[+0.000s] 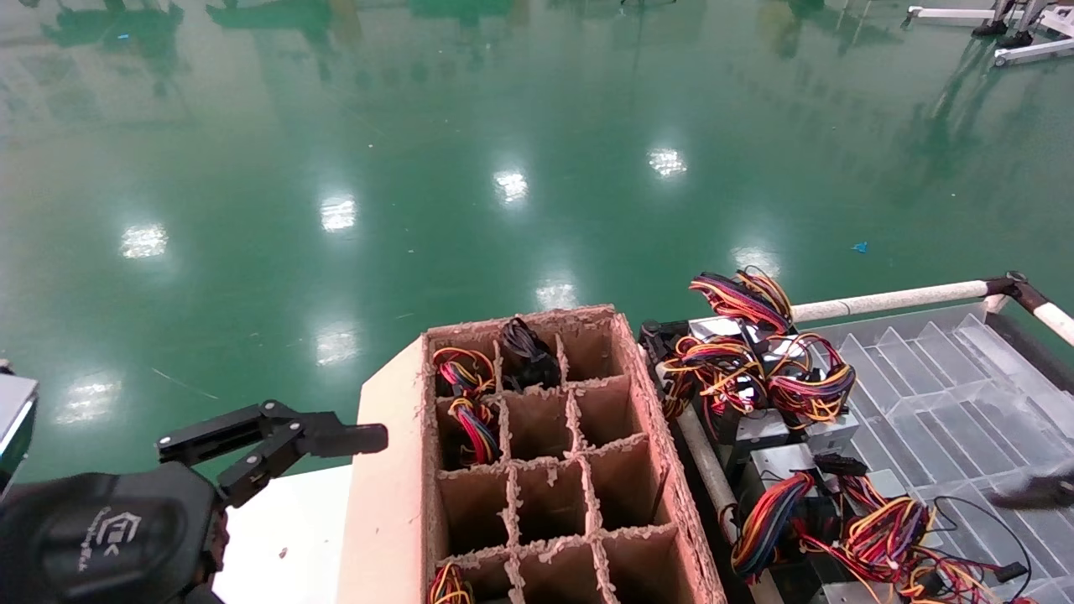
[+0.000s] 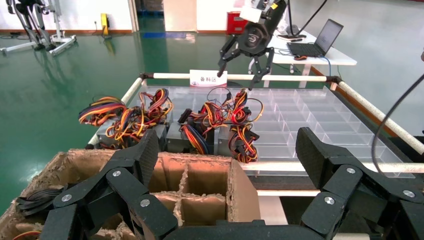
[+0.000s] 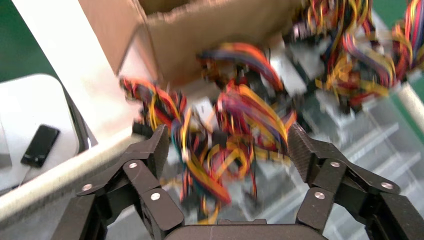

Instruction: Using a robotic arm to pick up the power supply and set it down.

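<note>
Several silver-grey power supplies with red, orange and yellow wire bundles lie at the left end of a clear tray [image 1: 948, 394]. The nearest power supply [image 1: 784, 461] trails its wires [image 1: 873, 528] toward me. My right gripper [image 3: 227, 145] hangs open above that tangle of wires [image 3: 230, 125], holding nothing. In the head view the right gripper [image 1: 1036, 491] is a dark blur at the right edge. The left wrist view shows it far off [image 2: 247, 65], over the tray. My left gripper [image 2: 227, 150] is open and empty beside the cardboard box, low at the left [image 1: 285, 436].
A cardboard box [image 1: 537, 470] with divider cells stands between the arms; some cells hold wire bundles [image 1: 470, 419]. A white rail [image 1: 889, 299] borders the tray. A phone [image 3: 40, 145] lies on a white surface, and a laptop [image 2: 325, 37] sits on a far table.
</note>
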Tool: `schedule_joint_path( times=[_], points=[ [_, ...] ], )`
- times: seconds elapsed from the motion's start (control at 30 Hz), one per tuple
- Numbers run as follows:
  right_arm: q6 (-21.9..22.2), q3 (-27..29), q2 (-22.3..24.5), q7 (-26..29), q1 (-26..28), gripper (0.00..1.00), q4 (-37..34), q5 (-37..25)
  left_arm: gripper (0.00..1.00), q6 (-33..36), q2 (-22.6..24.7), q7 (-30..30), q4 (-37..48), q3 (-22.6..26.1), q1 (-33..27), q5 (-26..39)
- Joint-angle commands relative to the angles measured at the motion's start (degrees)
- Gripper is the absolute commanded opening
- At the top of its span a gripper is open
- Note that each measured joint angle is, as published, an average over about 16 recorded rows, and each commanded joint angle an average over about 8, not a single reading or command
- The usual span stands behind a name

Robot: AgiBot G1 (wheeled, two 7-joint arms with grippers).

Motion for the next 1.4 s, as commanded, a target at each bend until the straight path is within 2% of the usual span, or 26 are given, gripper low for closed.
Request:
schedule_joint_path(
  times=[0.03,1.4],
  points=[
    [0.2,2.3,-0.9,0.5,-2.1,1.0,0.8,0.7,1.0,0.0,0.0,0.0,0.0,0.0,0.0,0.0],
    [4.2,48.2,-18.6,11.5,-45.2,1.0,16.7,15.5,1.0,0.0,0.0,0.0,0.0,0.1,0.0,0.0]
  ],
)
